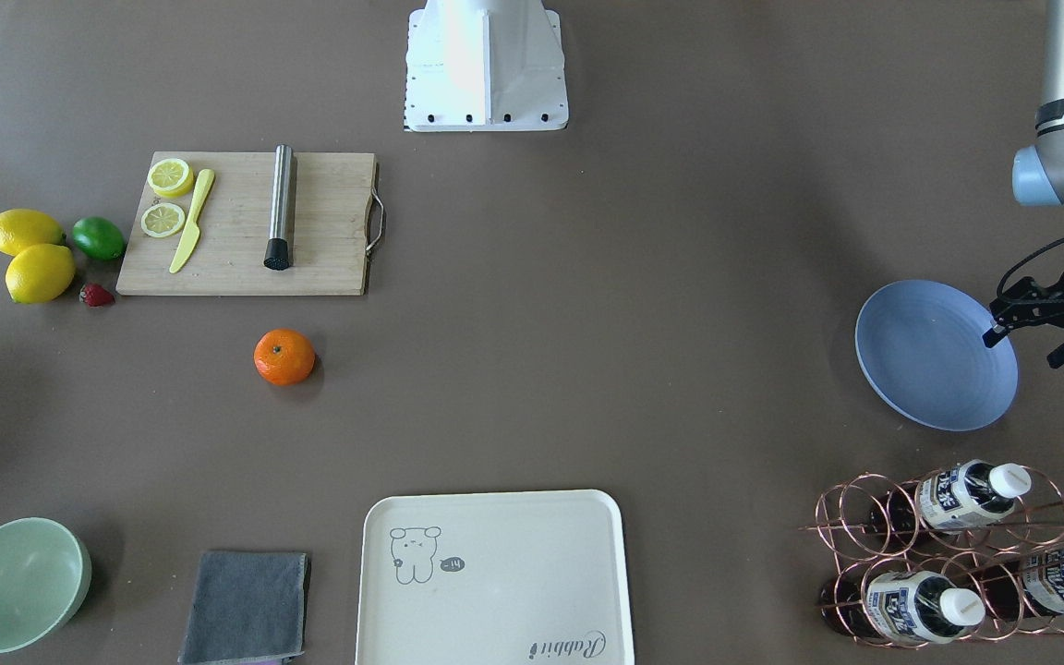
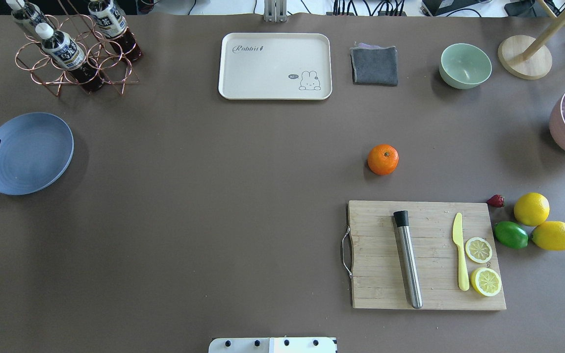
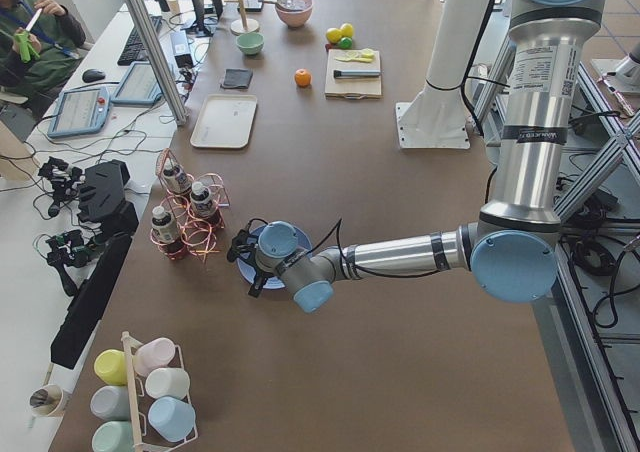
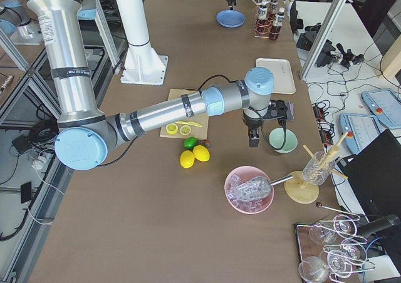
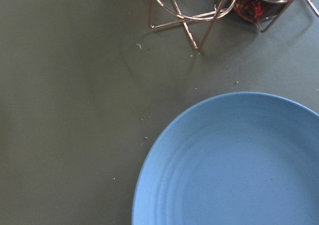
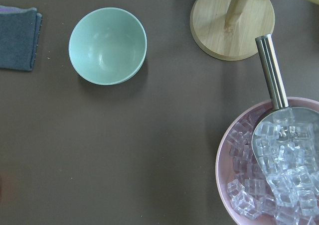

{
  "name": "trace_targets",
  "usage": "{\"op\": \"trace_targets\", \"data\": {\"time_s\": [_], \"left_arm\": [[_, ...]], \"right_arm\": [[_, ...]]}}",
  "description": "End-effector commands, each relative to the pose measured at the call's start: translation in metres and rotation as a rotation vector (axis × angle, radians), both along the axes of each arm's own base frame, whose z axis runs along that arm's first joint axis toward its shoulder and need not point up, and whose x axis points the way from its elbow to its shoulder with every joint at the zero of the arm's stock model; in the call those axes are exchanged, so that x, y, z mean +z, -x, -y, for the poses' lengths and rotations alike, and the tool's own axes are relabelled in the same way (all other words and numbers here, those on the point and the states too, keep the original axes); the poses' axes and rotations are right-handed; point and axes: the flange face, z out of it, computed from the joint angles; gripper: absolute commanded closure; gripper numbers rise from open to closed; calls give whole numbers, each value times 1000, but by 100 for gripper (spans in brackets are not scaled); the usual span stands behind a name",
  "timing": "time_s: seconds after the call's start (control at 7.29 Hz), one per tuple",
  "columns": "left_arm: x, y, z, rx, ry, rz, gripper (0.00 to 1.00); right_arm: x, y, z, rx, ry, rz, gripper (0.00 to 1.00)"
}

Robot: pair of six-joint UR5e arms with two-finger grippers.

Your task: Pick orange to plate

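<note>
Overhead exterior view: orange [image 2: 383, 159] sits on bare table on the robot's right half, just off the far edge of the wooden cutting board [image 2: 424, 255], not touching it. It's roughly btwn the board and the grey cloth [image 2: 374, 65]. Stem dot faces up. Nothing is touching it.

Plate [image 2: 27, 153] is way over on the robot's left side, flat on the table, bare, well apart from the orange. Racked bottles [image 1: 961, 497] are near it, on the operators' side.

Left gripper [image 1: 1027, 345] hangs at the plate's outer rim. In the front-facing view its 2 fingers look spread apart w/ nothing btwn them. One fingertip pokes over the plate edge, the other is off to the side over the table. Can't tell if that tip touches the rim. Left wrist cam just shows part of the plate plus the rack's copper legs.

Right gripper [image 4: 253, 139] only shows in the exterior right view, pointing down over the table near the pale-green bowl [image 6: 107, 46]. Can't tell if it's spread or closed, but it has nothing in it. Right wrist cam looks down on that bowl, a pink bowl [image 6: 220, 160] of ice w/ a metal scoop [image 6: 271, 75] in it, and a round wooden base [image 6: 232, 23].

Other stuff: cream tray [image 2: 275, 66] at the far edge, and 2 lemons [image 2: 531, 209], a lime [image 2: 510, 234] and a strawberry [image 2: 496, 200] right beside the board.
</note>
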Motion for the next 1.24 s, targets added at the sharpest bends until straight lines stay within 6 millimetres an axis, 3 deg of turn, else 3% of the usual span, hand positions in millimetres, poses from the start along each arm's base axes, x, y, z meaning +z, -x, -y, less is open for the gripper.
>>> {"op": "trace_targets", "data": {"time_s": [0.0,0.55,0.69,0.82,0.96,1.1], "left_arm": [[18,-1,-6,6,22,9,2],[23,-7,-6,17,35,13,3],[23,-8,-6,18,35,12,14],[23,-8,-7,18,35,12,35],[25,-7,-8,18,38,13,45],[26,-7,-8,18,41,14,45]], "right_arm": [[-6,0,-1,2,-11,-2,0],[-10,0,-2,2,-19,-2,0],[-10,0,-2,2,-20,-2,0],[-11,0,-2,5,-20,-1,0],[-13,0,-3,6,-22,-1,0],[-13,1,-3,3,-23,-1,0]]}}
